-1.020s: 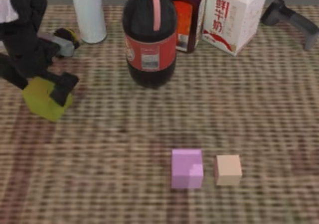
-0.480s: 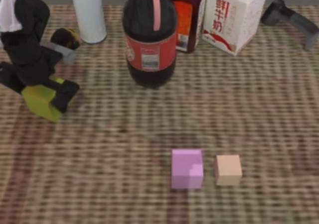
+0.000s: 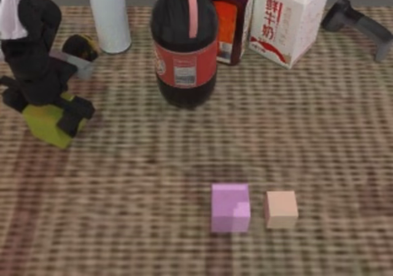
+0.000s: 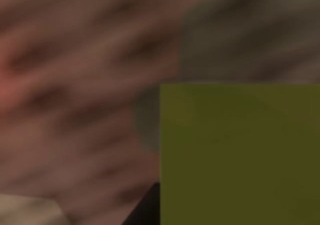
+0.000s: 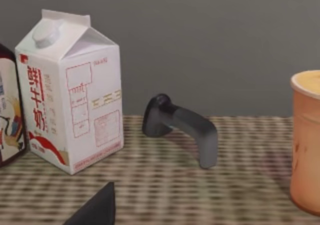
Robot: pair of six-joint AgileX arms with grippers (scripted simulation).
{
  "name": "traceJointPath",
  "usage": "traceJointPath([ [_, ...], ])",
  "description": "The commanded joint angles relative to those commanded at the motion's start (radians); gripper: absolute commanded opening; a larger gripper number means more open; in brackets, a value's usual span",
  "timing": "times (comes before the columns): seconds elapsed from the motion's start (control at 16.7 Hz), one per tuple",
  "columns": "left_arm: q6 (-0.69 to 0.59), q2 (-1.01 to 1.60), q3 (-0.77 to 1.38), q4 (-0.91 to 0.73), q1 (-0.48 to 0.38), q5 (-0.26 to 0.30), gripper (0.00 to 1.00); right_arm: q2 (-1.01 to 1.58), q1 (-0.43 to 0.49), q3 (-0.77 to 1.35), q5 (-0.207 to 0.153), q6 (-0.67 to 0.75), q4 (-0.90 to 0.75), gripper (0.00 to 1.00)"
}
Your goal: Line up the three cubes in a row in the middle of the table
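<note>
top view: the left gripper [image 3: 44, 107] clamps the yellow-green cube [image 3: 43, 124] at the table's [image 3: 184, 159] left edge, shifted slightly left since a second ago; pink cube [image 3: 230, 208] and peach cube [image 3: 281, 209] sit unmoved near the middle. left wrist view: the yellow-green cube fills the picture's lower right. right wrist view: milk carton [image 5: 70, 90]; i cannot tell the right claw's state.

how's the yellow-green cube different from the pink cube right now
The yellow-green cube is larger than the pink cube. It sits at the table's left side with the left gripper straddling it, while the pink cube stands free near the middle, beside the peach cube. It is turned at an angle; the pink cube sits square. Both are plain matte blocks.
</note>
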Motion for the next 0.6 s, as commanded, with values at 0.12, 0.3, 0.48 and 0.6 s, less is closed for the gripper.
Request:
traceJointPath([
  [0.12, 0.000, 0.000, 0.000, 0.000, 0.000, 0.000, 0.02, 0.000, 0.000, 0.000, 0.000, 0.000, 0.000, 1.00],
  [0.3, 0.000, 0.000, 0.000, 0.000, 0.000, 0.000, 0.00, 0.000, 0.000, 0.000, 0.000, 0.000, 0.000, 1.00],
  [0.48, 0.000, 0.000, 0.000, 0.000, 0.000, 0.000, 0.00, 0.000, 0.000, 0.000, 0.000, 0.000, 0.000, 1.00],
  [0.6, 0.000, 0.000, 0.000, 0.000, 0.000, 0.000, 0.00, 0.000, 0.000, 0.000, 0.000, 0.000, 0.000, 1.00],
])
